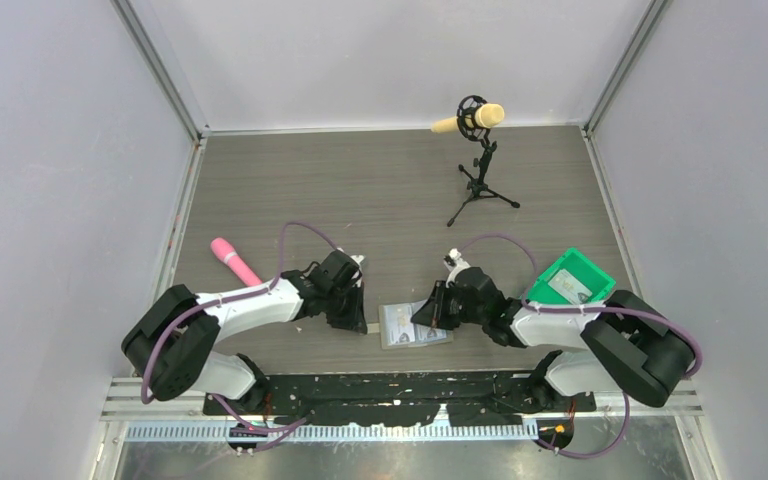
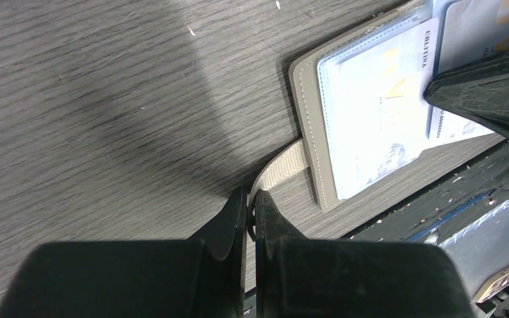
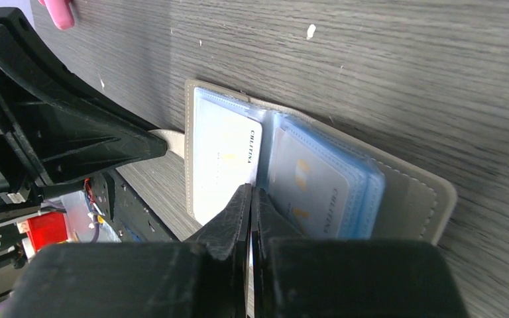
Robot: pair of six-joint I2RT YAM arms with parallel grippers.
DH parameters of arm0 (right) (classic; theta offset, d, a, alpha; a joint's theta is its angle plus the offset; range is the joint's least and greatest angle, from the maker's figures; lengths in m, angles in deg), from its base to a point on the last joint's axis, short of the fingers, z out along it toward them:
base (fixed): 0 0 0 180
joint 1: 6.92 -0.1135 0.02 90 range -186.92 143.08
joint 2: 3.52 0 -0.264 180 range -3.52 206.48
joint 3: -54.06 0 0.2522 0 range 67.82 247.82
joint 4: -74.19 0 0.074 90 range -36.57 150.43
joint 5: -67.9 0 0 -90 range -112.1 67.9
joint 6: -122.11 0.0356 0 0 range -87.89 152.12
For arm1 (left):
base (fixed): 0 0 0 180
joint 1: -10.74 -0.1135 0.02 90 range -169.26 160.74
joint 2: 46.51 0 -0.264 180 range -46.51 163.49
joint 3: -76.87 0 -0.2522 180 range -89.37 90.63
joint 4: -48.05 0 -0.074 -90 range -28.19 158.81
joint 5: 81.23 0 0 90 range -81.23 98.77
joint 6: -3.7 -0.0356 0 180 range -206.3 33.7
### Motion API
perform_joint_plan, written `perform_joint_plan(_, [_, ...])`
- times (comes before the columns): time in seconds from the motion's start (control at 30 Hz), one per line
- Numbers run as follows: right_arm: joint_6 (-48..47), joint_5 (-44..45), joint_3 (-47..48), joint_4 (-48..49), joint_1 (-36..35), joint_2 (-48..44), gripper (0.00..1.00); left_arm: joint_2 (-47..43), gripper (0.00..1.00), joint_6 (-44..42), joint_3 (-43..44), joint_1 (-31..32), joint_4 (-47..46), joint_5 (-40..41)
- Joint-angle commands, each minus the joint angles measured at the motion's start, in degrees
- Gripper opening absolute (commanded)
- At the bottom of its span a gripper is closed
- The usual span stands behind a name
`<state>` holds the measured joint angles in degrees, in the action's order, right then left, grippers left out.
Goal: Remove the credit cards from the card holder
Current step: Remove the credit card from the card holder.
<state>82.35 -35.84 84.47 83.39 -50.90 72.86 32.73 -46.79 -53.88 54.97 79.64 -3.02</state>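
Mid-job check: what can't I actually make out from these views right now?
Right wrist view: whether the right hand has pinched a credit card; its own fingers cover that card's near edge.
Both wrist views: how many cards the card holder holds; the pockets overlap.
Top view: what lies in the green bin; too small to tell.
Left wrist view: the strap end, hidden between the fingers of the left hand.

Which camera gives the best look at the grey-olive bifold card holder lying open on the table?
The right wrist view: the grey-olive bifold card holder lies open across most of the frame, clear pockets sharp. The left wrist view crops it to one half, and the top view shows it tiny, without detail.
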Motion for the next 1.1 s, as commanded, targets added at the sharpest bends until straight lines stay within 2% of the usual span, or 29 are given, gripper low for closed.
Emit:
perform_joint_plan(0.0, [-1.6,-1.9,-1.3,1.0,1.5,-3.3,0.05,-1.1,0.00,-1.6,0.2,-0.2,1.4,2.0])
perform_joint_plan(0.6, [-4.3,-3.2,-2.2,-6.6,5.2,-11.5,0.05,-0.5,0.00,-1.6,0.1,-0.5,0.9,1.2])
perform_joint_plan(1.07, [-7.5,-3.0,-1.6,-16.4,8.6,-20.2,0.05,-2.9,0.01,-1.4,1.4,-0.5,3.1,1.2])
